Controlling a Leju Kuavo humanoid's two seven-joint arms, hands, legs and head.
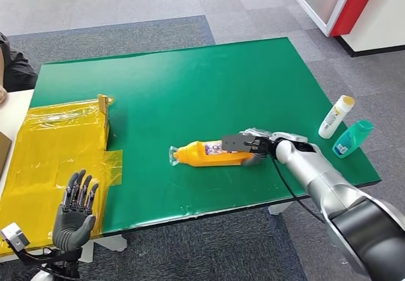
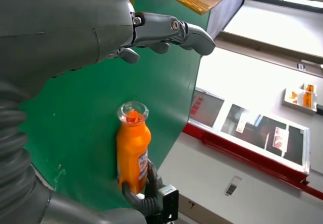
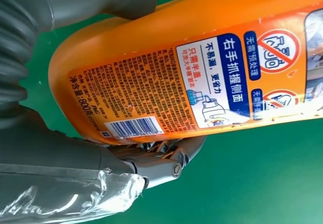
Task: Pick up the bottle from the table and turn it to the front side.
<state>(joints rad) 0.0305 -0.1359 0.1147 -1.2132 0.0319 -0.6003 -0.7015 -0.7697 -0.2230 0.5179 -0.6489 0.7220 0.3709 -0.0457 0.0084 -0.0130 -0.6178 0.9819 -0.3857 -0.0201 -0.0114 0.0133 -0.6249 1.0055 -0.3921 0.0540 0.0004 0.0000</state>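
While the orange bottle lies on its side near the middle of the green table, the right hand wraps around its base end, thumb on one side and fingers on the other. The bottle's clear cap points toward nine o'clock in the head view, away from that hand. Up close, the right wrist view shows the back label with small print and a barcode facing the camera. From the left wrist view the bottle is seen cap-first, resting on the green surface.

The left hand hovers at about eight o'clock from the bottle, well apart from it, fingers spread and holding nothing, above a yellow plastic sheet that covers the table's nine o'clock end. At about three o'clock from the bottle, near the table's edge, stand a white bottle with a yellow cap and, just beside it, a teal bottle.
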